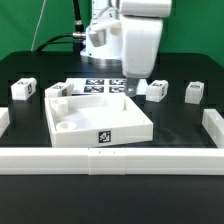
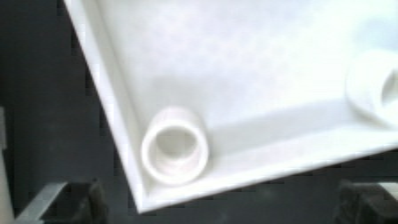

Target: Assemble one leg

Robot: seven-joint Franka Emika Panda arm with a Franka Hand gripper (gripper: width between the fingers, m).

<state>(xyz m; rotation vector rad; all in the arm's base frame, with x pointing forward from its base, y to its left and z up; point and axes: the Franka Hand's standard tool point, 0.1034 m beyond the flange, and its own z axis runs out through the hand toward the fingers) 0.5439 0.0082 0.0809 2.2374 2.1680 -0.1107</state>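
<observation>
Several small white legs with square tags stand on the black table: one at the exterior view's far left point(image 1: 23, 90), one by the tray's back left corner point(image 1: 57, 91), and two to the right point(image 1: 156, 90) point(image 1: 194, 93). The large white tray-like part point(image 1: 70, 122) lies in the middle. My gripper point(image 1: 132, 86) hangs over its far right corner, open and empty. In the wrist view the tray's corner with a round hole point(image 2: 175, 148) lies just ahead of the gripper point(image 2: 214, 205), between the two dark fingers point(image 2: 63, 200). The edge of a leg shows at the wrist view's far left.
The marker board point(image 1: 100, 87) lies behind the tray. A low white wall runs along the front point(image 1: 110, 160), with shorter pieces at the exterior view's left point(image 1: 4, 120) and right point(image 1: 213, 125). A second round hole point(image 2: 377, 85) shows in the tray.
</observation>
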